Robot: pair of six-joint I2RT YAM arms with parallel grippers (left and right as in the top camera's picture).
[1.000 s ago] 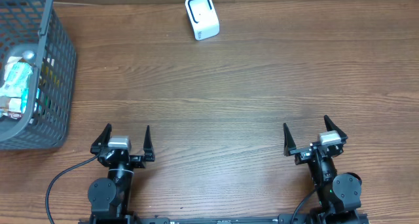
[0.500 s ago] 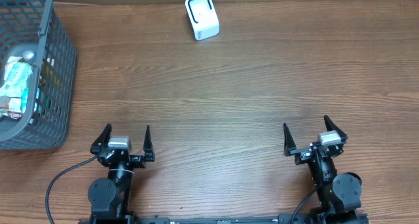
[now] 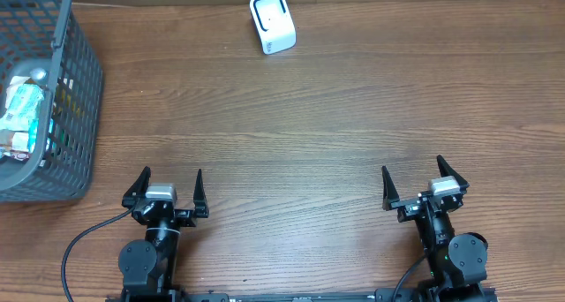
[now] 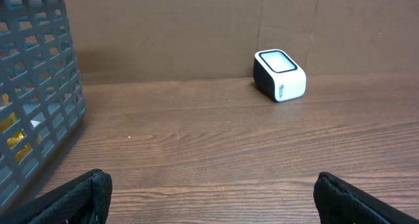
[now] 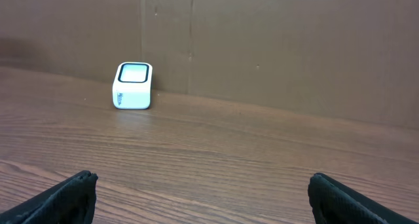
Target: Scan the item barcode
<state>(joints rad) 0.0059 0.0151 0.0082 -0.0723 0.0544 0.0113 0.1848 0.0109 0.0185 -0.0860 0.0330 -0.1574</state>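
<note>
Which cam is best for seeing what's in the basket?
Overhead: it looks down into the basket, so the packets inside show. Left wrist sees only its side wall, with yellow bits glimpsed through the mesh. Right wrist misses it entirely.

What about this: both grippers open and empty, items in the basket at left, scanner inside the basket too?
Not quite. The overhead view shows the scanner standing on the table at the far edge, apart from the basket. The left gripper and right gripper are open, empty.
</note>
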